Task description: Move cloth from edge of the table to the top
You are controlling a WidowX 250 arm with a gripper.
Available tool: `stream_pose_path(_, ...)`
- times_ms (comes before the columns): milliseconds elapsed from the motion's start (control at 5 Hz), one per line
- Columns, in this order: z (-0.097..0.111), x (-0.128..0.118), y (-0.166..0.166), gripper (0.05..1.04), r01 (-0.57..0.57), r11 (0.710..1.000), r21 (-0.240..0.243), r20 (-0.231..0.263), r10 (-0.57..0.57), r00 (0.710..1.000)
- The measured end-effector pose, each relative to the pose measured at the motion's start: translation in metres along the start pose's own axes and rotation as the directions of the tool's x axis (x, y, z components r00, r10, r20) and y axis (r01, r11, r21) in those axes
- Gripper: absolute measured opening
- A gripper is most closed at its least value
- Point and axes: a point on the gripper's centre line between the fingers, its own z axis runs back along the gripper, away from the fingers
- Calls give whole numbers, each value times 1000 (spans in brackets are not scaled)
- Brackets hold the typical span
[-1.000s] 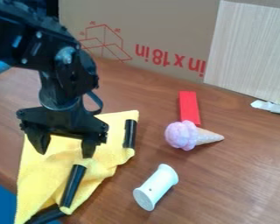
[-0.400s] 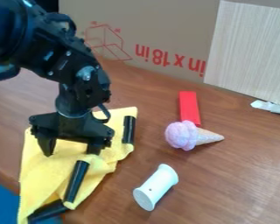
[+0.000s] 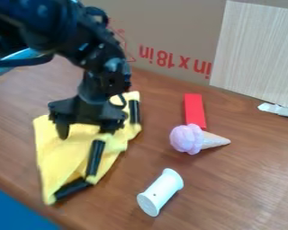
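Yellow cloth (image 3: pixel 65 157) lies rumpled on the wooden counter (image 3: pixel 236 193) beneath a black gripper (image 3: pixel 85 132) spread wide.

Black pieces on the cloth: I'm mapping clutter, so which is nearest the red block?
The upper right piece, along the yellow cloth's right edge; the middle piece and lowest piece lie farther from the red block.
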Motion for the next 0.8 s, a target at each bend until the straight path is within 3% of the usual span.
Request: stream_pose_path(800,-17,62,-27,998,-226,974,32,11,226,974)
